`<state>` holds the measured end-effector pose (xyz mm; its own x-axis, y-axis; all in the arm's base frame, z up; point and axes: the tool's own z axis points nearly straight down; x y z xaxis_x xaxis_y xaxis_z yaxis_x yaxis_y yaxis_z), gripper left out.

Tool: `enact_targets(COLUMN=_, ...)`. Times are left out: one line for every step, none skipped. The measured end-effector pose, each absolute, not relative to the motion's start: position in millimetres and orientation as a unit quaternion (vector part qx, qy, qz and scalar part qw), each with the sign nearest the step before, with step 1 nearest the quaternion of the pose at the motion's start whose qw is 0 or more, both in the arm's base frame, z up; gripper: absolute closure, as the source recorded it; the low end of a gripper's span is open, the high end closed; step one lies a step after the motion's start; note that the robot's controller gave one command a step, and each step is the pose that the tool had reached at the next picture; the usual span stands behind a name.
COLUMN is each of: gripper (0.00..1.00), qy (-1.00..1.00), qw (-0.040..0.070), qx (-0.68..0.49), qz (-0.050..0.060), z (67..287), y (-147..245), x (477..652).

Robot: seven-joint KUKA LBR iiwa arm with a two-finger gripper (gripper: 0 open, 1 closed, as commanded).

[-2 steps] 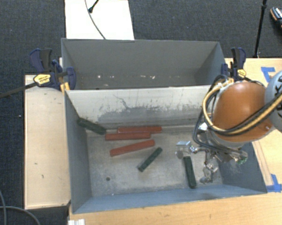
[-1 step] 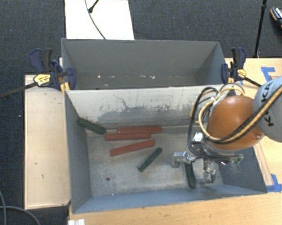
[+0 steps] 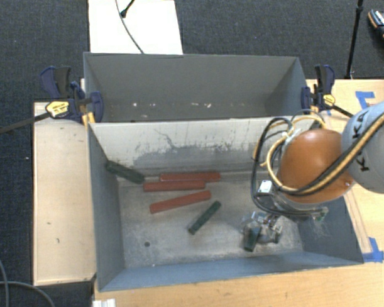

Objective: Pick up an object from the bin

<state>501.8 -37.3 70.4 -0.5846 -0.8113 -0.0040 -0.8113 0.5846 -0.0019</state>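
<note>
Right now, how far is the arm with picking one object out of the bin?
Done: the tool sits low in the lower right corner of the grey metal bin, right at a short dark green stick. In hand: the grasp itself; whether that stick is gripped cannot be seen. Left: the lift out. The three reddish-brown bars lie untouched.

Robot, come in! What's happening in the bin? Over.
Gripper down at view's lower right, over a small dark green piece. Green stick nearby, view's left.
</note>
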Motion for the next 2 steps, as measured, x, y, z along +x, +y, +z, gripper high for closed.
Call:
enact_targets(gripper=1.00, qy=0.890, qw=0.002, qx=-0.456, qz=0.000, z=70.2, y=-37.4, x=501.6)
enact_targets(gripper=1.00, qy=0.890, qw=-0.001, qx=-0.455, qz=0.002, z=77.7, y=-37.0, x=499.7)
